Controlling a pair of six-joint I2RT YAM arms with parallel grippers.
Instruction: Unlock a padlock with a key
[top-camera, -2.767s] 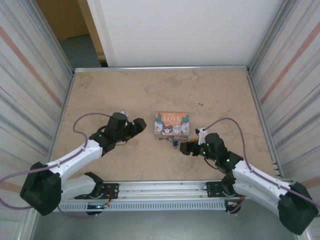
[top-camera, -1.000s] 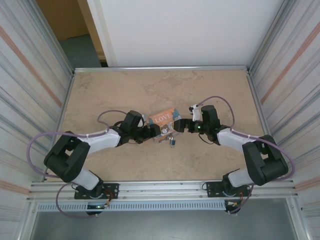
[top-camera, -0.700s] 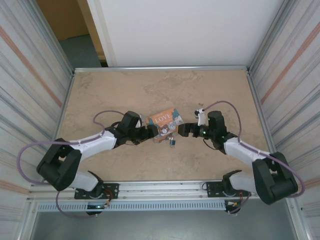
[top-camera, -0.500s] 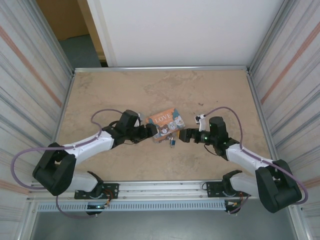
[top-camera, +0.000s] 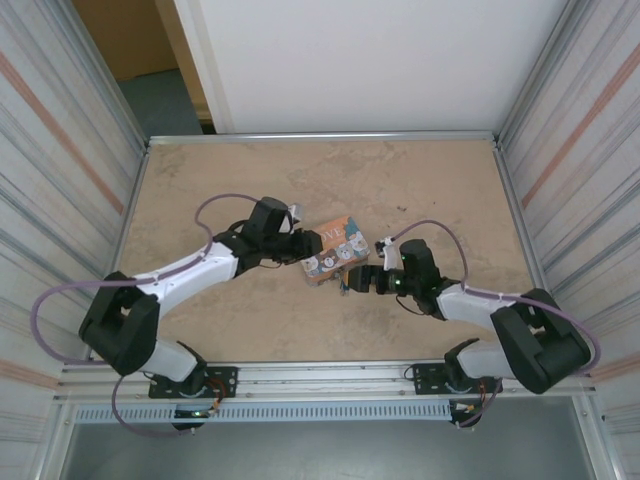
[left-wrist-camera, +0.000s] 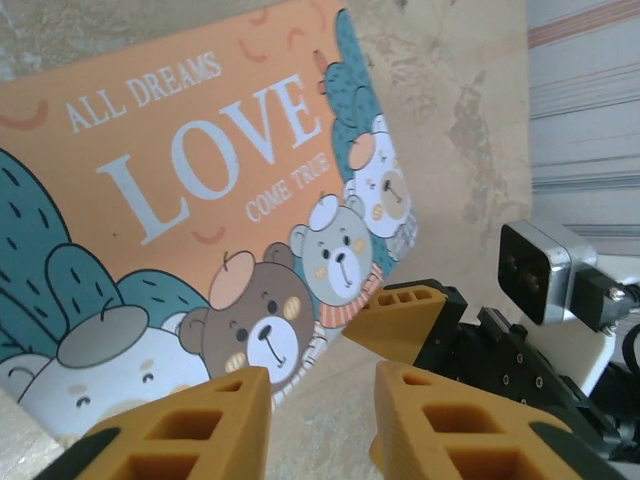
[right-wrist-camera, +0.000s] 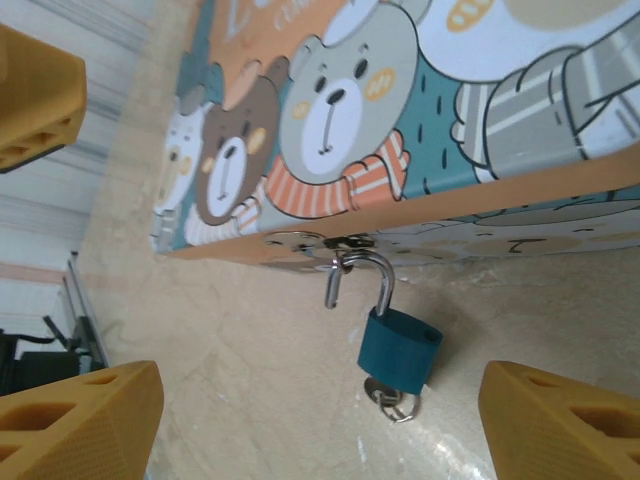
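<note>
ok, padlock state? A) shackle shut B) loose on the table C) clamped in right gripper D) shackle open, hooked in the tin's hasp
D: one leg of the padlock shackle is out of the blue body, the loop hanging through the hasp of the LOVE tin; the right gripper is open, not touching it.

The key (right-wrist-camera: 392, 402) is visible below the padlock (right-wrist-camera: 400, 350); the tin (right-wrist-camera: 480, 110) is cut off at the upper edge.

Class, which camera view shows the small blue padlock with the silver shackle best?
The right wrist view: the small blue padlock is close, its shackle hooked on the orange tin box, one end free. The top external view shows it as a speck.
</note>
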